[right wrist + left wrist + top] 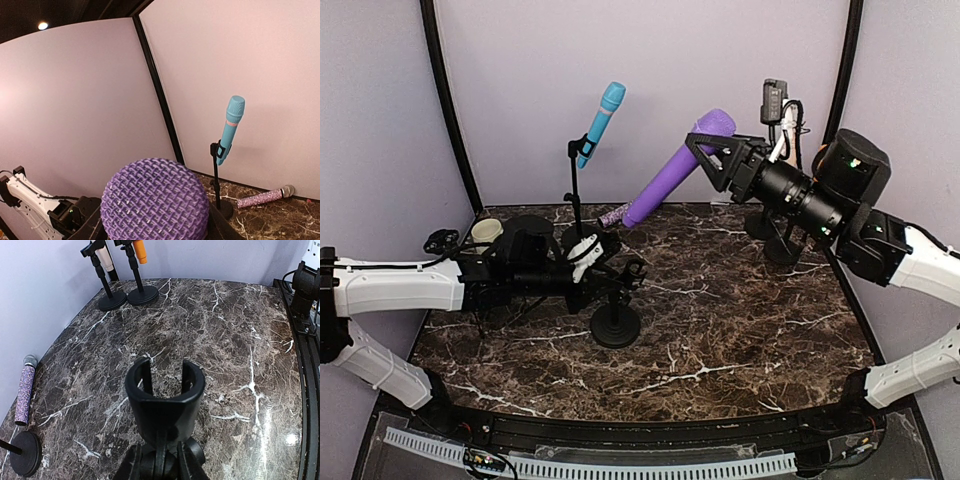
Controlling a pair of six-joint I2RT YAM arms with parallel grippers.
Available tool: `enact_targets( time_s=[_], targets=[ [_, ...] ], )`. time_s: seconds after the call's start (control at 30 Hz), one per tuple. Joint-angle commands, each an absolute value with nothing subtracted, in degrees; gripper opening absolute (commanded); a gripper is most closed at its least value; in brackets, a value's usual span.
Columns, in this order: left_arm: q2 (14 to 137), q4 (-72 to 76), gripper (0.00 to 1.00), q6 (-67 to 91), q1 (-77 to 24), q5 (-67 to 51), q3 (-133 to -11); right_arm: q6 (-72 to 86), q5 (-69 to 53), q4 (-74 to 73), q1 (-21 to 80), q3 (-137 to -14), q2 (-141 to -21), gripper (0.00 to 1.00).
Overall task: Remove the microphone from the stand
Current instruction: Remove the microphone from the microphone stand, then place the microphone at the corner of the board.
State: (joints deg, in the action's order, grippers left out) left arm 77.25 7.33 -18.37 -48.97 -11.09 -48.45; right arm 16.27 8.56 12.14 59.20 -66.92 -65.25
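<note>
Back of the top view, centre-left: a turquoise microphone [603, 118] sits tilted in a thin black stand [576, 190], w/ a glittery lilac microphone [613, 215] lying flat on the dark marble tabletop [740, 320] near its base. Left wrist view, upper left: two more black stands [111, 301], one w/ a white mic [105, 257], one w/ an orange mic [139, 250], well apart from the rest.

The matte purple microphone [660, 185] w/ mesh head is up in the air, centre-right of the top view, slanting down-left. The right gripper [705, 150] is clamped on it just below the head. It's clear of the black round-base stand [616, 326], whose U-shaped clip [165, 395] is empty. The left gripper [161, 465] is clenched on that stand's pole below the clip.
</note>
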Motion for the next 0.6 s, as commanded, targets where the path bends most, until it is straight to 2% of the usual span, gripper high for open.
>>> enact_targets(
  time_s=[0.0,0.17,0.3,0.33,0.4,0.57],
  targets=[
    [79.4,-2.9,0.0,-20.6,-48.6,-8.4,-46.8,16.4,9.4,15.9,58.9,-68.3,-64.9,0.0],
    [79.2,-2.8,0.0,-20.0,-48.7,-7.9,-47.0,16.9,17.5,10.3,58.5,-69.8,-65.3,0.0],
    [78.9,-3.2,0.18,-18.4,-48.7,-7.4,-48.0,21.3,19.1,6.2,54.1,-69.8,-66.9,0.0],
    [78.6,-3.2,0.28,-17.8,-48.7,-7.4,-48.4,22.8,18.6,5.9,52.5,-69.4,-67.5,0.0],
    [77.8,-3.2,0.37,-17.1,-48.7,-7.6,-48.8,26.2,16.9,5.8,48.9,-68.0,-68.8,0.0],
    [75.2,-2.9,0.54,-15.8,-48.7,-8.9,-49.4,35.6,10.6,9.8,42.0,-63.2,-73.9,0.0]
  ],
)
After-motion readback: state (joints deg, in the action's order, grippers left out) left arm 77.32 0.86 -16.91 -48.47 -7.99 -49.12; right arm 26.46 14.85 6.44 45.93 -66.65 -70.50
